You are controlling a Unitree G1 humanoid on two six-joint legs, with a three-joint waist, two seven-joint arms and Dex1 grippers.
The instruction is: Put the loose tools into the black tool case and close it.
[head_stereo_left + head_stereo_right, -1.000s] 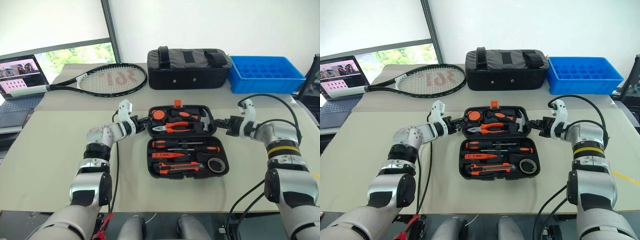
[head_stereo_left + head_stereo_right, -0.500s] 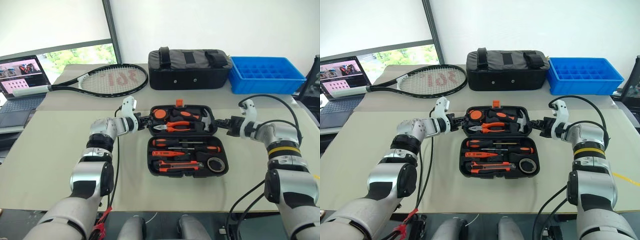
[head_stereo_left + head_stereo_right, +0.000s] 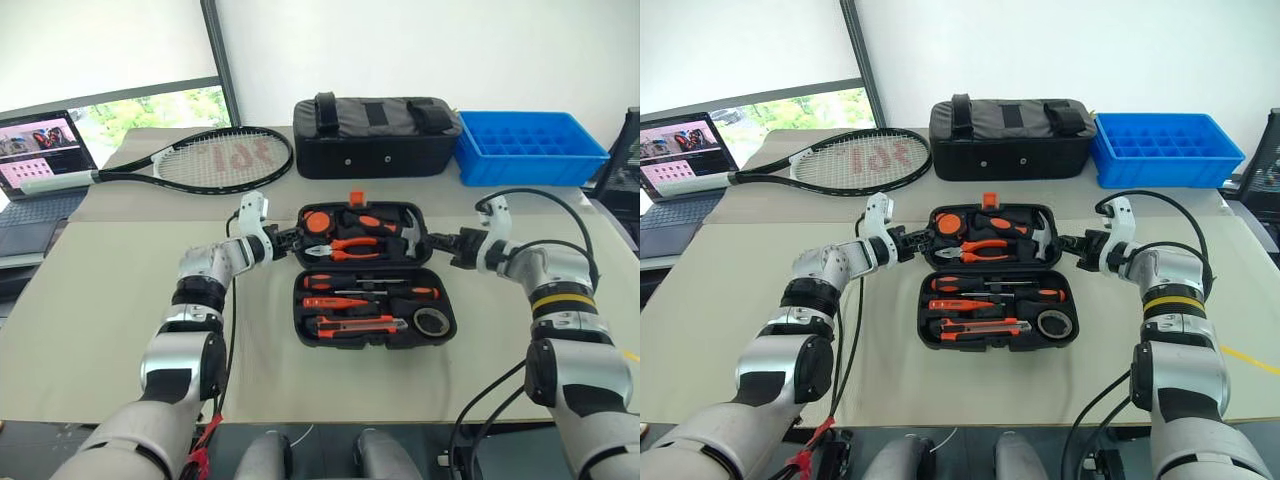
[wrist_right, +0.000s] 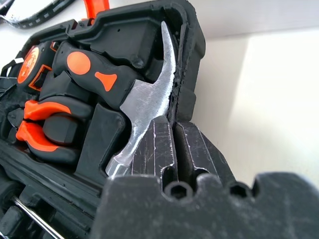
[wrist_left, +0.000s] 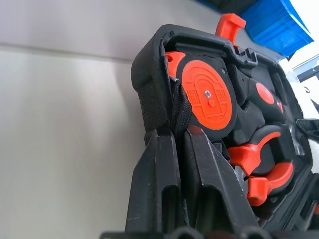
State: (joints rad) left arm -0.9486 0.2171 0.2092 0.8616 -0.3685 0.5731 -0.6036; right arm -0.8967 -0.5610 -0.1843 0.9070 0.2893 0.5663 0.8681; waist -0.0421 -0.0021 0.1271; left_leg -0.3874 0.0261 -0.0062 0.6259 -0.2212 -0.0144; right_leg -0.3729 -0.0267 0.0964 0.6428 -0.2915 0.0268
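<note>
Small black moulded-plastic tool case (image 3: 375, 275) lies open on the beige table (image 3: 100, 300), between the two hands. Left gripper (image 3: 289, 243) is pinched tight on the left edge of the raised lid half; right gripper (image 3: 437, 241) is clamped likewise on the lid's right edge. Orange latch (image 3: 356, 198) stands at the lid's far rim. Near half holds the black-and-orange-handled screwdrivers (image 3: 370, 287), orange-and-black utility knife (image 3: 355, 324) and small black tape roll (image 3: 432, 321) in their slots. Silver hammer head (image 4: 147, 107) sits just inside the right fingers.
</note>
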